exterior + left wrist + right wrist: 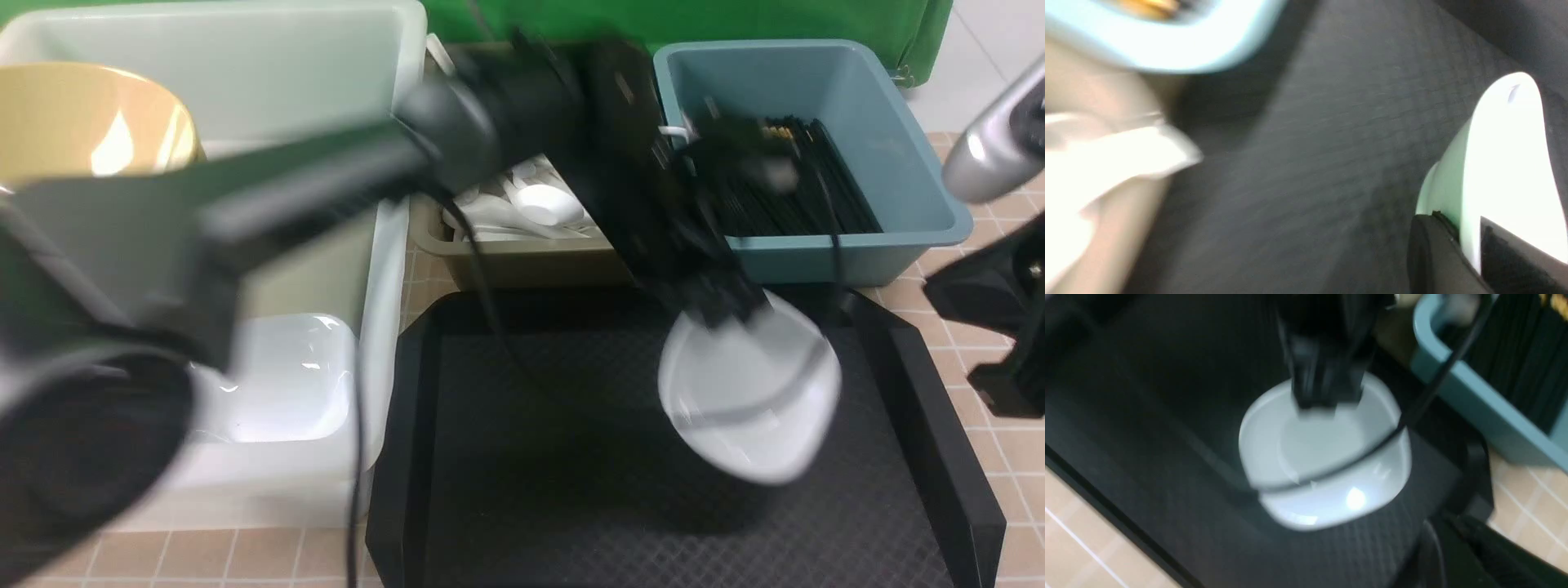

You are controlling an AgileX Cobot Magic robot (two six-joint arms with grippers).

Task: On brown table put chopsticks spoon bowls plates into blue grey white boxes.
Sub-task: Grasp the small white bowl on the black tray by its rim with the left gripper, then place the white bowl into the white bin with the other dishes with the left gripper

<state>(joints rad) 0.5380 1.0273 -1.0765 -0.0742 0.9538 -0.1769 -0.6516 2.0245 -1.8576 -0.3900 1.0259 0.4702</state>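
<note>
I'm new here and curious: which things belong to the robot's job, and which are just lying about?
Job: plate held by left tool, bowl, spoons, chopsticks, white tub, grey box, blue box, black tray.
Lying about: green cloth.

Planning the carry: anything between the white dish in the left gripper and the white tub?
Nothing loose shows between them. The small white rounded-square dish in the left gripper is over the black textured tray, bare on that stretch. Only the tray's left rim and the side wall of the translucent white tub rise between.
</note>
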